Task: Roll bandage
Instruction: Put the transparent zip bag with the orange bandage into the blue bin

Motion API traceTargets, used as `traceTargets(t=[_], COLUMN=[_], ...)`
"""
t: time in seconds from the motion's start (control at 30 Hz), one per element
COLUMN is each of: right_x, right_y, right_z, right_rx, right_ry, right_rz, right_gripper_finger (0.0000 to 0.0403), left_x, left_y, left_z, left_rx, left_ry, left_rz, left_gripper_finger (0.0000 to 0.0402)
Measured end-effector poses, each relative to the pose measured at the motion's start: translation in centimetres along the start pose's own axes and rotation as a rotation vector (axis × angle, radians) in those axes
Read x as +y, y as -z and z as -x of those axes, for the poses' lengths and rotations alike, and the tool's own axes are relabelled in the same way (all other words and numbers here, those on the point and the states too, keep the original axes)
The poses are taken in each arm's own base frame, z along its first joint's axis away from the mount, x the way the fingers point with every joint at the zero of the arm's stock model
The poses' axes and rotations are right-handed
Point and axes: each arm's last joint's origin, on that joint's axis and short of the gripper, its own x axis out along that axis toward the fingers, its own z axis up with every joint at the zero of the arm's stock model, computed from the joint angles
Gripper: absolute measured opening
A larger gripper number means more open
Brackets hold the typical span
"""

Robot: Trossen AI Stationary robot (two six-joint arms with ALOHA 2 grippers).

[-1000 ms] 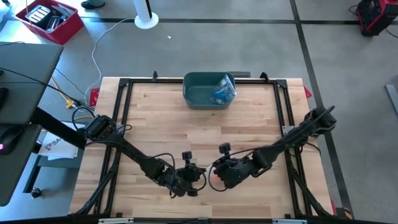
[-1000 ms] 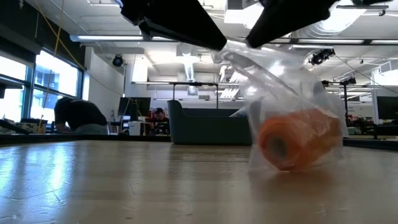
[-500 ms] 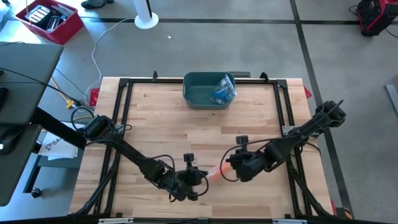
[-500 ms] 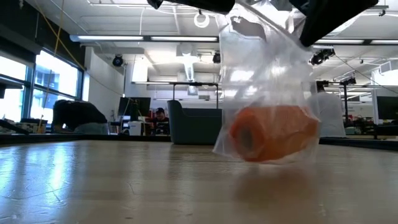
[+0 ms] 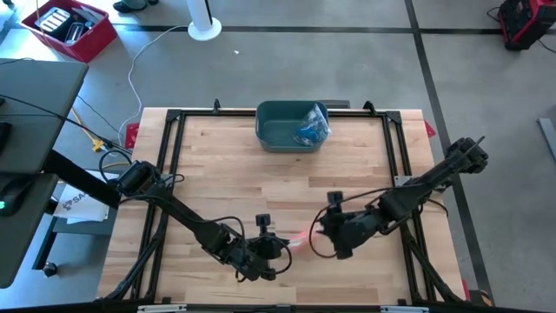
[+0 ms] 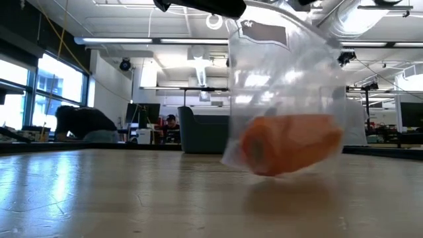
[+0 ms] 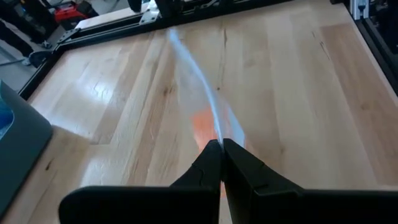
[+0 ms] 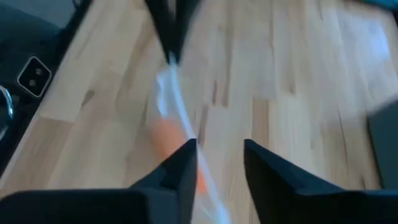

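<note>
An orange bandage roll (image 6: 291,144) lies inside a clear plastic bag (image 6: 284,79), which hangs just above the wooden table near its front edge. My left gripper (image 7: 221,146) is shut on the bag's top. My right gripper (image 8: 217,152) stands open to the right of the bag (image 5: 297,239). The bag's edge (image 8: 171,106) runs down between its fingers, close to one of them. In the high view the left gripper (image 5: 276,252) and the right gripper (image 5: 319,233) face each other across the bag. My left gripper pinches the bag's upper edge (image 7: 214,134) between its two fingertips, slanting down from the table's left. The bag hangs below the fingers with the roll at its bottom, clear of the table. My right gripper: whether a finger (image 8: 186,158) touches the bag film, I cannot tell.
A teal bin (image 5: 276,130) holding blue packets stands at the middle of the far edge. Black frame rails (image 5: 174,139) run along the table's sides. Bare wood lies between the bin and the grippers. People sit in the room beyond (image 6: 82,122).
The bag with the roll has come up off the table and now hangs clear; its upper part, slanted before, now stands upright. My right gripper has risen and drawn back toward the table's right edge. My left gripper has risen a little.
</note>
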Motion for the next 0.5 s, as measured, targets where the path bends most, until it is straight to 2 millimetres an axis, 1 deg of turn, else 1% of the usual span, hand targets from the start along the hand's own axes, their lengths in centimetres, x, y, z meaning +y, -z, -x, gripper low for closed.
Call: traceTargets(t=[0.07, 0.13, 0.23, 0.37, 0.5], right_x=[0.5, 0.9, 1.5, 1.6, 1.7], right_y=[-0.4, -0.6, -0.5, 0.0, 0.2], right_z=[-0.8, -1.7, -3.2, -5.0, -6.1], right_rx=[-0.032, -0.045, -0.024, 0.031, 0.067], right_ry=[-0.005, -0.002, -0.005, -0.012, -0.079], right_rz=[0.065, 0.115, 0.182, 0.201, 0.195], right_gripper_finger=[0.0134, 0.0150, 0.0158, 0.0152, 0.0121], left_x=[0.0, 0.0, 0.0, 0.0, 0.1], left_y=[0.0, 0.0, 0.0, 0.0, 0.0], left_z=[0.0, 0.0, 0.0, 0.0, 0.0], left_rx=[0.000, 0.000, 0.000, 0.000, 0.003], left_ry=[-0.001, -0.003, -0.004, -0.004, -0.005], left_rz=[0.001, 0.002, 0.004, 0.003, 0.008], left_gripper_finger=[0.0001, 0.0001, 0.0001, 0.0001, 0.0001])
